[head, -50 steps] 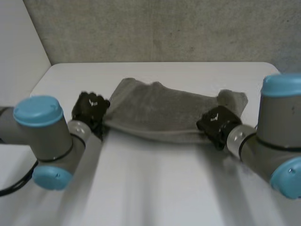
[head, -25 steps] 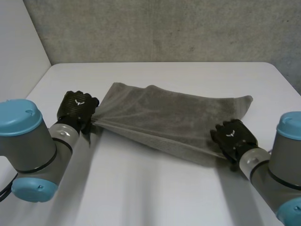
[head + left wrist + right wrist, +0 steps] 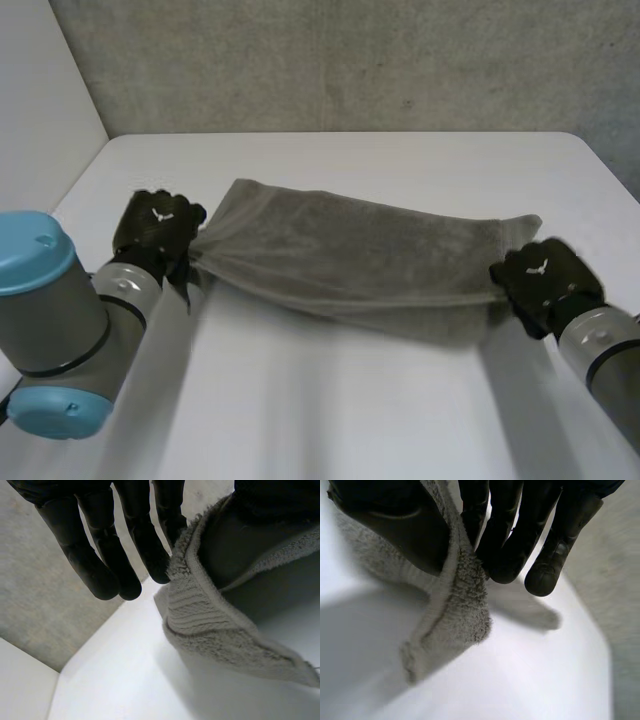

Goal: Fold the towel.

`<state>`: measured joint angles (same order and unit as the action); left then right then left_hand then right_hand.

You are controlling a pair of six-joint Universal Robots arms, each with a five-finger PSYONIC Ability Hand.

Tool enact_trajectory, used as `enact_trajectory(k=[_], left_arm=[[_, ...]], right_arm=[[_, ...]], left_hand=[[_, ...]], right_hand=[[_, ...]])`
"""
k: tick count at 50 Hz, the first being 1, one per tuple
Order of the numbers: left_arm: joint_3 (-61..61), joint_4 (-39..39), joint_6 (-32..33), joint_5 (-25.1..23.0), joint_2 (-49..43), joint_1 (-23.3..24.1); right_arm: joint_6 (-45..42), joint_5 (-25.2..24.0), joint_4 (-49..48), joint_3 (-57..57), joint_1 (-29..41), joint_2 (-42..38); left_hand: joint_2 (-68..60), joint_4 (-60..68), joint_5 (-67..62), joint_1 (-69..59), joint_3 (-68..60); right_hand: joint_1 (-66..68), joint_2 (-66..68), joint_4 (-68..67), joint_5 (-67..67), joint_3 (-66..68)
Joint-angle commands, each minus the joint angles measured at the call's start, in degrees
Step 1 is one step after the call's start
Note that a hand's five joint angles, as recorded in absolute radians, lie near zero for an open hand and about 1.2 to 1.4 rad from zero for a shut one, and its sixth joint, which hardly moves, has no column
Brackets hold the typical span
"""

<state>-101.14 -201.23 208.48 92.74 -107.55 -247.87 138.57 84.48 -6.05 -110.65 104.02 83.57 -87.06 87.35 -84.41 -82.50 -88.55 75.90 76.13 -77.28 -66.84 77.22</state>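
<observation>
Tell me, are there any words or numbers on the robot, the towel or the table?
There are no words or numbers to read.
Back of the left hand: a small white mark, a sign rather than letters, too small to make out.
Back of the right hand: a similar small white mark, also too small to make out.
The towel: plain grey, no label showing.
The table: plain white, nothing written.

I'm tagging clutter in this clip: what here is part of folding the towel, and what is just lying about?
Part of the job: grey terry towel, stretched between the hands; left hand, pinching one end; right hand, pinching the other end.
Not part of it: white table underneath; grey concrete wall behind. No loose objects lie about.
</observation>
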Motion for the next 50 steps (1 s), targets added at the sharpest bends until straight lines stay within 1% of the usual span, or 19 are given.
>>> enact_trajectory(k=[1,3,5,10,14,16,22,25,27,28,32,33,35,36,38,40,41,43,50], left_arm=[[-0.1,0.8,-0.1,0.1,8.9,-0.5],[-0.1,1.0,-0.1,0.2,11.0,-0.6],[-0.1,1.5,-0.4,0.2,14.0,-0.7],[-1.1,3.3,-3.2,0.1,15.8,-0.3],[-2.7,4.1,-4.6,-0.3,16.0,-0.1],[-4.1,4.2,-4.6,-0.4,15.7,0.0],[-5.4,4.3,-4.1,-0.5,15.2,-0.5],[-5.6,5.2,-4.1,-0.8,15.7,-1.0],[-5.7,7.5,-3.4,-1.6,17.1,-1.3],[-5.7,7.5,-3.4,-1.6,17.1,-1.3],[-6.8,12.2,0.4,-2.8,21.5,-2.5],[-6.8,12.2,0.4,-2.8,21.5,-2.5],[-7.9,14.2,4.2,-3.9,24.8,-2.9],[-7.9,14.2,4.2,-3.9,24.8,-2.9],[-8.5,14.8,6.1,-4.0,27.0,-3.0],[-9.5,15.7,9.1,-4.1,30.9,-3.1],[-9.5,15.7,9.1,-4.1,30.9,-3.1],[-10.0,16.0,11.8,-4.1,33.3,-3.1],[-10.6,16.0,13.6,-4.1,32.4,-3.7]], right_arm=[[-0.2,0.1,2.1,1.8,0.1,10.6],[-0.1,-0.2,3.1,2.8,0.1,12.0],[-0.2,-1.5,5.8,4.4,0.0,13.2],[-0.1,-4.4,9.6,4.7,0.0,13.1],[0.0,-5.8,10.3,3.9,0.0,12.5],[-0.1,-6.3,10.3,2.7,0.0,10.0],[-0.1,-6.3,10.3,2.5,-0.4,8.6],[-0.1,-6.2,10.4,2.5,-1.6,10.0],[-0.2,-6.1,11.1,2.7,-2.3,15.3],[-0.2,-6.1,11.1,2.7,-2.3,15.3],[-0.3,-6.7,14.9,3.3,-4.4,21.9],[-0.3,-6.7,14.9,3.3,-4.4,21.9],[-0.2,-8.5,19.0,4.6,-6.1,25.7],[-0.2,-8.5,19.0,4.7,-6.1,25.7],[-0.2,-10.0,21.0,5.4,-6.8,28.1],[-0.3,-13.7,24.1,6.6,-8.6,31.6],[-0.3,-13.7,24.1,6.6,-8.6,31.7],[-0.7,-16.4,26.3,7.2,-10.8,33.1],[-1.0,-20.8,28.5,7.1,-17.0,31.6]], left_hand=[[7.1,-7.3,14.4,2.5,8.5],[7.1,-7.3,14.4,2.5,8.5],[7.1,-7.3,14.4,2.5,8.5],[7.1,-7.3,14.4,2.5,8.5],[7.1,-7.3,14.4,2.5,8.5],[7.1,-7.3,14.4,2.5,8.5],[7.1,-7.3,14.4,2.5,8.5],[7.1,-7.3,14.4,2.5,8.5],[7.1,-7.3,14.4,2.5,8.5],[7.1,-7.3,14.4,2.5,8.5],[7.1,-7.3,14.4,2.5,8.5],[7.1,-7.3,14.4,2.5,8.5],[7.1,-7.3,14.4,2.5,8.5],[7.1,-7.3,14.4,2.5,8.5],[7.1,-7.3,14.4,2.5,8.5],[7.1,-7.3,14.4,2.5,8.5],[7.1,-7.3,14.4,2.5,8.5],[7.1,-7.3,14.4,2.5,8.5],[7.1,-7.3,14.4,2.5,8.5]], right_hand=[[4.1,3.9,-2.7,-3.2,2.8],[2.5,2.2,-1.1,-1.5,1.2],[-5.9,-6.1,7.3,6.9,-7.2],[-6.6,-6.8,8.0,7.6,-7.9],[-4.9,-5.2,6.3,5.9,-6.2],[3.8,3.5,-2.4,-2.8,2.4],[4.1,3.9,-2.7,-3.2,2.8],[4.1,3.9,-2.7,-3.2,2.8],[4.1,3.9,-2.7,-3.2,2.8],[4.1,3.9,-2.7,-3.2,2.8],[4.1,3.9,-2.7,-3.2,2.8],[4.1,3.9,-2.7,-3.2,2.8],[4.1,3.9,-2.7,-3.2,2.8],[4.1,3.9,-2.7,-3.2,2.8],[4.1,3.9,-2.7,-3.2,2.8],[4.1,3.9,-2.7,-3.2,2.8],[4.1,3.9,-2.7,-3.2,2.8],[4.1,3.9,-2.7,-3.2,2.8],[4.1,3.9,-2.7,-3.2,2.8]])
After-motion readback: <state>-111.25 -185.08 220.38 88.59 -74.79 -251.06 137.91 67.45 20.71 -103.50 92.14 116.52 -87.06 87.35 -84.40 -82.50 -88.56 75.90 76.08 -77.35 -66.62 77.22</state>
